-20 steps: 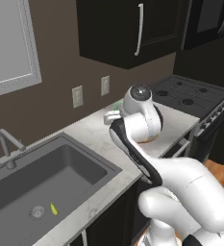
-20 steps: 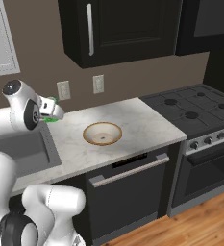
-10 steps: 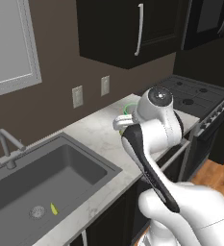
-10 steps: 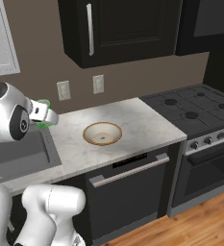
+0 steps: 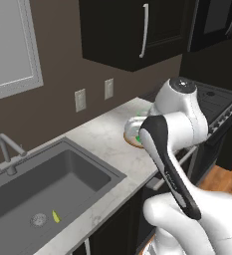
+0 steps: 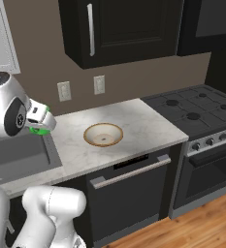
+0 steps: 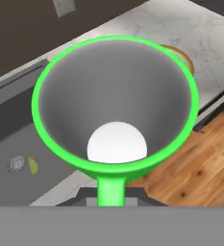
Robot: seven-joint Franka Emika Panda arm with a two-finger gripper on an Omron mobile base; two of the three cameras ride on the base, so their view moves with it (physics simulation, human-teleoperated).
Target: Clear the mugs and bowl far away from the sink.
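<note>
Jaws nearly closed, pinched on the handle side of the green mug [image 7: 114, 103]; our gripper [image 6: 40, 121] carries it in the air above the counter [image 6: 148, 128] near the sink [image 5: 43, 196]. The mug's mouth faces the hand camera, showing a pale inside bottom. We judge it is held aloft for carrying away from the basin. The bowl [image 6: 103, 134] sits on the counter, between sink and stove [image 6: 197, 109]. No labels or writing readable on anything.
</note>
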